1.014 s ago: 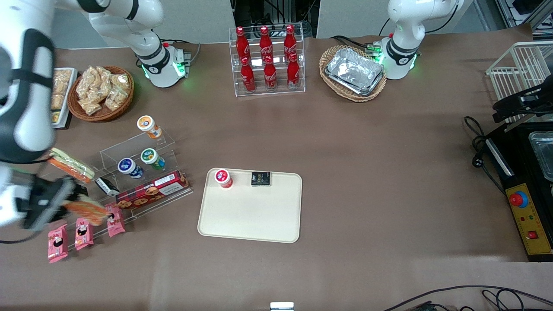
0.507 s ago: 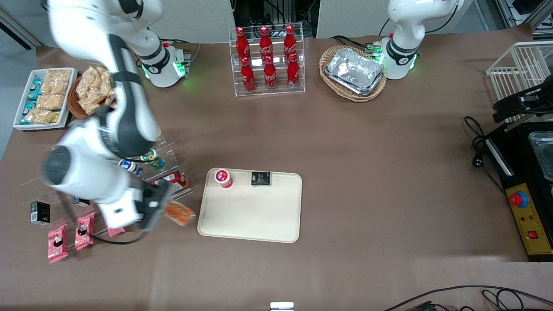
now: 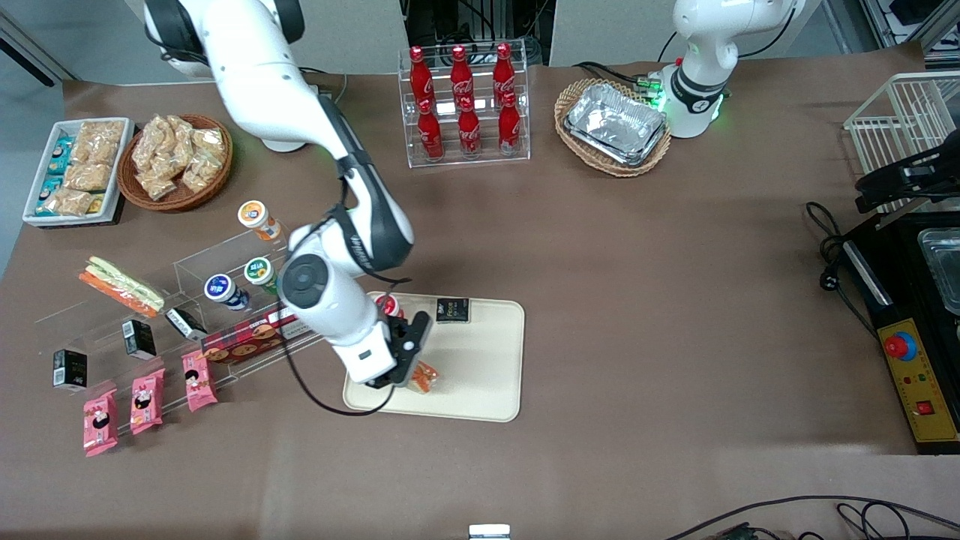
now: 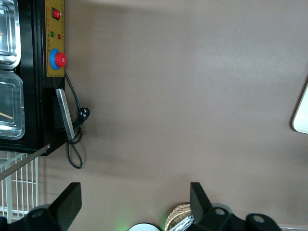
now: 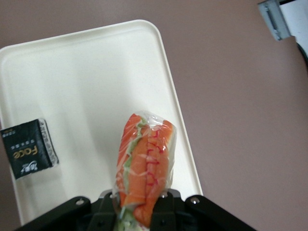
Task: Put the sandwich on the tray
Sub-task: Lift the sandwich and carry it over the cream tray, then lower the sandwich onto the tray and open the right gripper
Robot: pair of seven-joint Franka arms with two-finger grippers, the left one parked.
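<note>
The white right arm's black two-finger gripper (image 3: pixel 414 375) hung over the large cream-beige rectangular plastic tray (image 3: pixel 480 390), above the part of it nearest the front camera and toward the working arm's end. Its fingers were clamped on the clear-wrapped wedge sandwich (image 3: pixel 424 377), orange-red with a thin green stripe. In the wrist view the sandwich (image 5: pixel 144 166) stuck out from the gripper (image 5: pixel 139 204) with the tray (image 5: pixel 91 82) spread beneath it; whether the wrapped tip touched the tray floor was hard to judge.

Two things already sat on the tray along its edge farthest from the front camera: a small black square packet with pale lettering (image 3: pixel 452 310), also seen by the wrist camera (image 5: pixel 29 149), and a red-lidded white cup (image 3: pixel 387 305), partly covered by the arm.

Toward the working arm's end of the brown table, a clear acrylic stepped stand (image 3: pixel 225 300) carried lidded cups and a long red biscuit box (image 3: pixel 255 339). A second wrapped sandwich with pale green-and-cream layers over an orange strip (image 3: pixel 120 285) lay farther toward that end, well apart from the tray.
</note>
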